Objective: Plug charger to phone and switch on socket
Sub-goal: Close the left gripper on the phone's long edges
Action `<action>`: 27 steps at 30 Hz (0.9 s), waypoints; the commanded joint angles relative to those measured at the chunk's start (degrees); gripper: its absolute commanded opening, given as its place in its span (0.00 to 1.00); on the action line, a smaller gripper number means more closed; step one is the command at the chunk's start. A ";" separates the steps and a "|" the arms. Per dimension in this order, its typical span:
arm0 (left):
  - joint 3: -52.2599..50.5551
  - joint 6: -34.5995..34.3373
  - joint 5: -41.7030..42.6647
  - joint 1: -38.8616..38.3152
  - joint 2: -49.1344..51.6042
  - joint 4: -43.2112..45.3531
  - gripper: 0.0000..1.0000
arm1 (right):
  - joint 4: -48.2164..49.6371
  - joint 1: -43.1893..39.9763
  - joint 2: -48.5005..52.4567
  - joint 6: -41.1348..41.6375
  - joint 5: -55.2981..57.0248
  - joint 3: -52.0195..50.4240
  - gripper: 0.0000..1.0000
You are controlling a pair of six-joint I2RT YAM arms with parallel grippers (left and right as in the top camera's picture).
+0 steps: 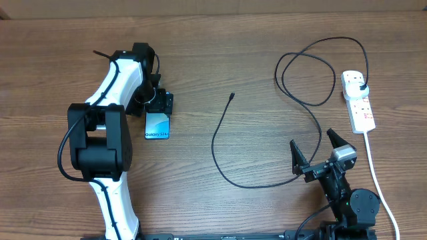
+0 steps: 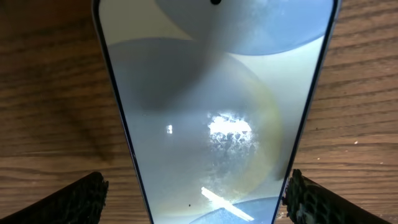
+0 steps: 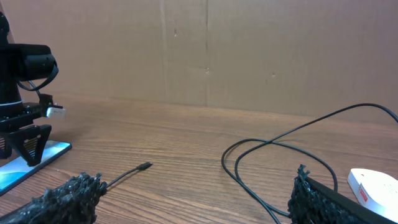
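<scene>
Jaws spread astride the phone, left arm reaching down.

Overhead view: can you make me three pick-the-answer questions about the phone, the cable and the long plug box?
1. The charger's tiny tip lies:
A. on the bare table, between phone and socket
B. plugged into the phone
C. inside a gripper

2. The socket is:
A. black
B. green
C. white

3. The right gripper is:
A. shut on the charger
B. open, holding nothing
C. shut on the phone

Answers: 1 A, the tip rests on wood, apart from the phone. 2 C, the strip looks white. 3 B, its fingers stand wide apart and grip nothing.
</scene>
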 commanded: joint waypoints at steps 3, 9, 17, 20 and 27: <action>-2.34 -1.22 0.74 -0.90 0.68 1.20 0.95 | 0.39 0.26 -0.57 -0.07 0.33 -0.61 1.00; -3.26 -3.02 0.87 -1.51 0.68 2.67 0.94 | 0.39 0.26 -0.57 -0.07 0.33 -0.61 1.00; -3.26 -3.41 0.87 -1.95 0.68 4.33 0.93 | 0.39 0.26 -0.57 -0.07 0.33 -0.61 1.00; -3.30 -3.82 0.79 -2.34 0.70 4.76 0.92 | 0.39 0.26 -0.57 -0.07 0.33 -0.61 1.00; -4.02 -4.24 0.79 -3.08 0.81 5.79 0.91 | 0.39 0.26 -0.57 -0.07 0.33 -0.61 1.00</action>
